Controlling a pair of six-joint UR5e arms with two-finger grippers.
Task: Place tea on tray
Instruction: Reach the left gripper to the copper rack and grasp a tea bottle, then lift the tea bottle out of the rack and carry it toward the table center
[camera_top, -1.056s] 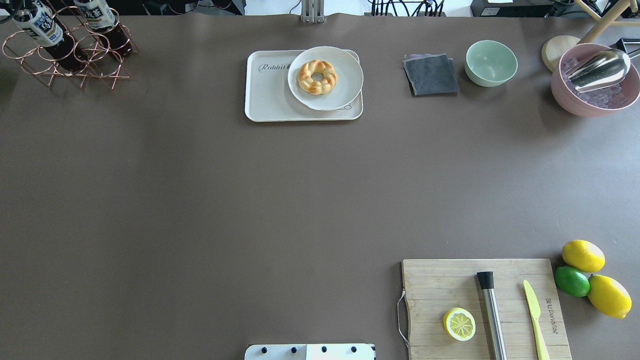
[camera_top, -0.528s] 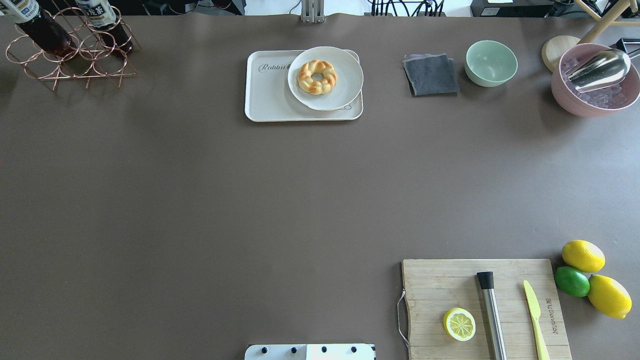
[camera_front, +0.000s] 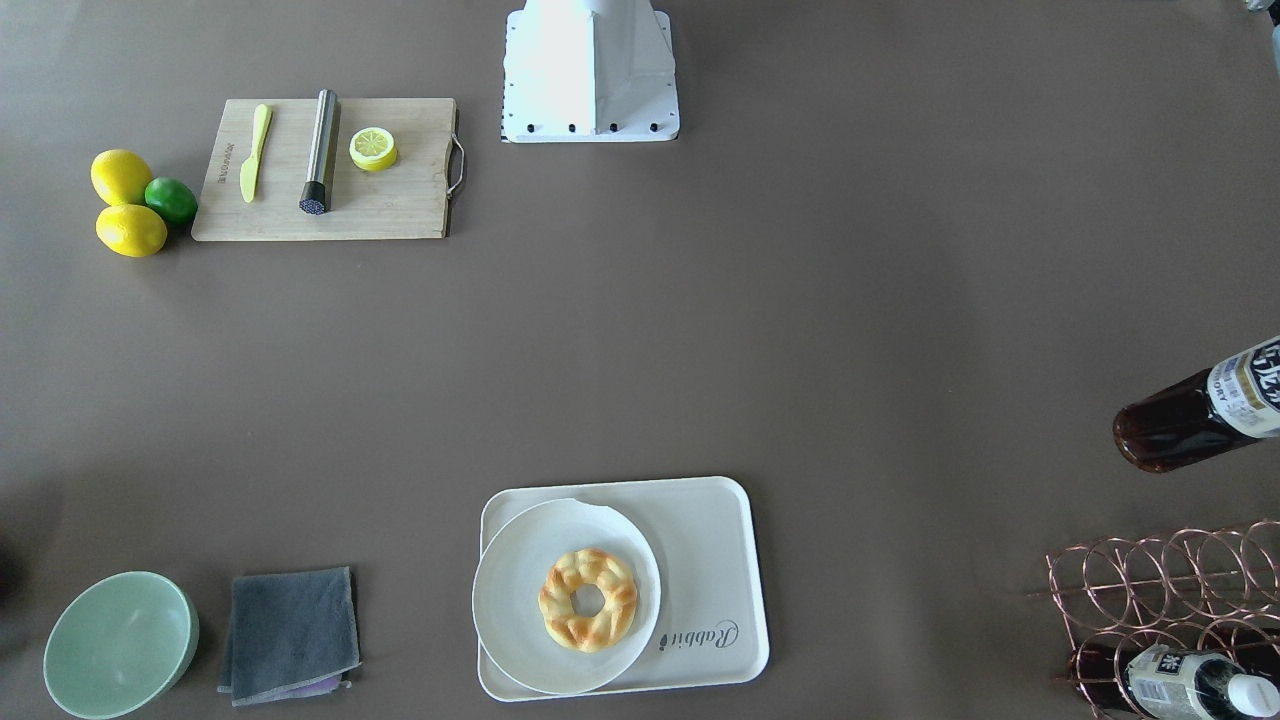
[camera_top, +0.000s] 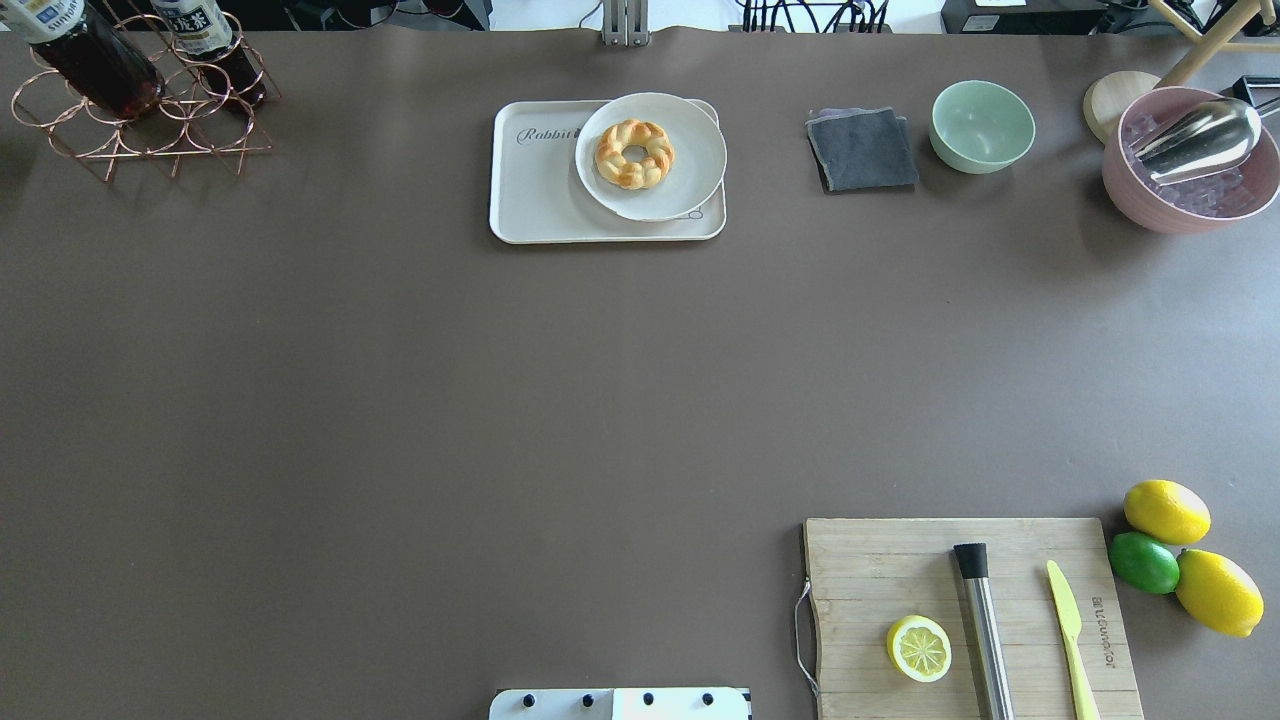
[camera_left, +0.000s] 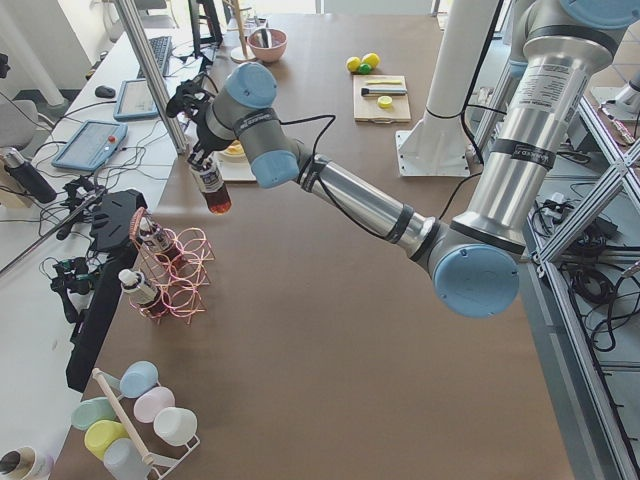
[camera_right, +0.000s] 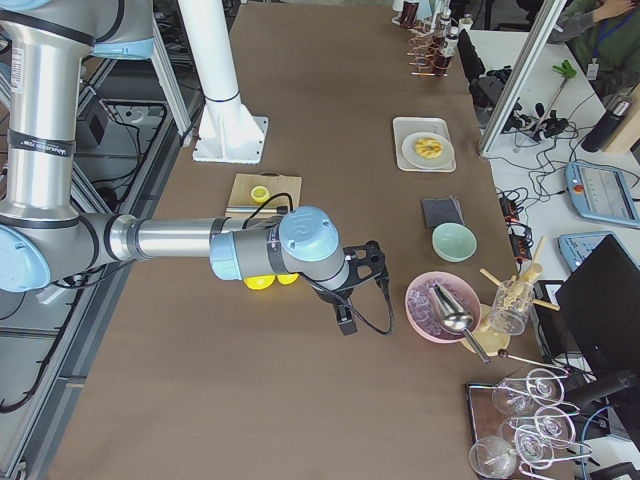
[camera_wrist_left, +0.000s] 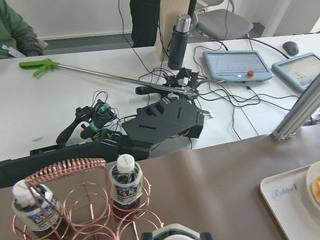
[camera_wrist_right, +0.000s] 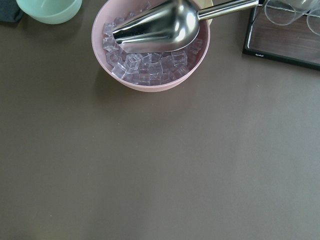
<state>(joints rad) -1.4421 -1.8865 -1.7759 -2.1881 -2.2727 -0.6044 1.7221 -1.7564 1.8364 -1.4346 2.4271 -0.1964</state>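
Currently, front-facing: tea (camera_front: 1190, 410) tilted in mid-air at right edge, tray (camera_front: 715, 560) bottom centre, well apart | overhead: tea upper-left corner, over rack (camera_top: 140, 140) | left side: left gripper (camera_left: 203, 165) at tea's neck, cannot tell its grip | right side: right gripper (camera_right: 345, 320) near pink bowl (camera_right: 440, 305), cannot tell its state

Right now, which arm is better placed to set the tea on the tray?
Left. The tea hangs at the left pincer, clear of the rack; the right pincer is by the ice bowl.
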